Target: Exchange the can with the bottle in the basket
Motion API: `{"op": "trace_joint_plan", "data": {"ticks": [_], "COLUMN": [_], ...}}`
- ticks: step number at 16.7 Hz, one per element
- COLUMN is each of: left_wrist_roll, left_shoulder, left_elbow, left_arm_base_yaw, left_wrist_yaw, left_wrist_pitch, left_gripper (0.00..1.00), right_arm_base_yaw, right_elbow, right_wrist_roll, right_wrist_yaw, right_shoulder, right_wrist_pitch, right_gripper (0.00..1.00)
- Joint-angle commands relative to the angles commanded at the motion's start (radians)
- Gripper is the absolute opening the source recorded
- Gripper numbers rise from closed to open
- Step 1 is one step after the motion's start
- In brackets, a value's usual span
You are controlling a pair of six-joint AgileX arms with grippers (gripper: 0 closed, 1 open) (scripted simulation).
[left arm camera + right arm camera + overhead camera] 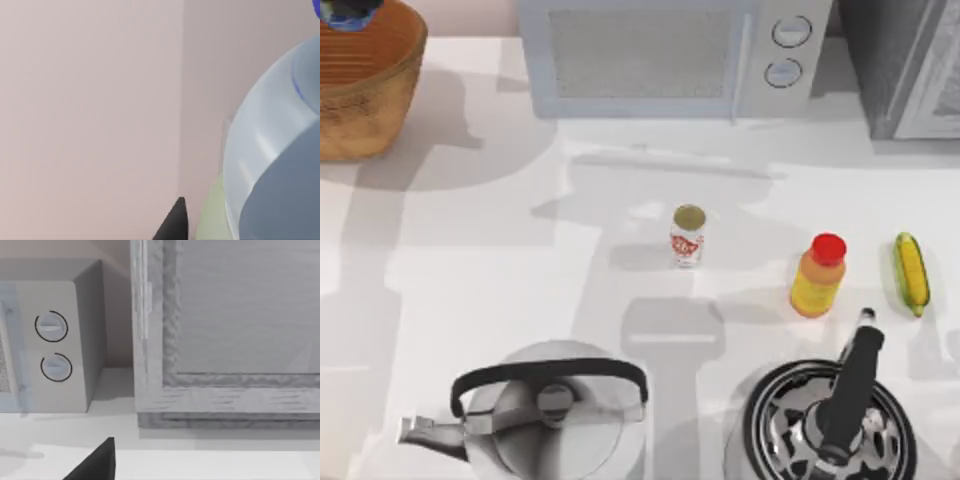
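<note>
While basket (365,95) hugs far-left edge, can (688,236) stands mid-table

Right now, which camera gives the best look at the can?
The top view: the can stands upright near the middle of the table, whole and unobstructed, gold top and red label visible. The left wrist view faces a wall and a clear bottle; the right wrist view faces the microwave.

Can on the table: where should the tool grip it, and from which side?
Grip the can around its white cylindrical wall, below the gold top, coming in level from the table's front edge. It stands upright and alone, with free space around it; the yellow-orange bottle stands well apart at its right, so a side grasp looks unobstructed.
</note>
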Motion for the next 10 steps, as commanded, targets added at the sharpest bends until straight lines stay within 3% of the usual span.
{"op": "trace_joint_plan", "data": {"ticks": [5, 10], "left_wrist_roll": [0.033, 0.06], "left_shoulder": [0.036, 0.11], "left_elbow": [0.346, 0.43], "left_arm_base_yaw": [0.086, 0.14], "left_wrist_yaw": [-0.033, -0.096], "left_wrist_pitch": [-0.393, -0.557], "left_gripper": [0.0, 0.0], "right_arm_base_yaw": [0.0, 0.0], "right_elbow": [0.0, 0.0], "right_wrist_roll": [0.0, 0.0], "right_wrist_yaw": [0.0, 0.0], "right_shoulder": [0.0, 0.0], "right_wrist_pitch": [0.0, 0.0], "right_gripper": [1.0, 1.0]}}
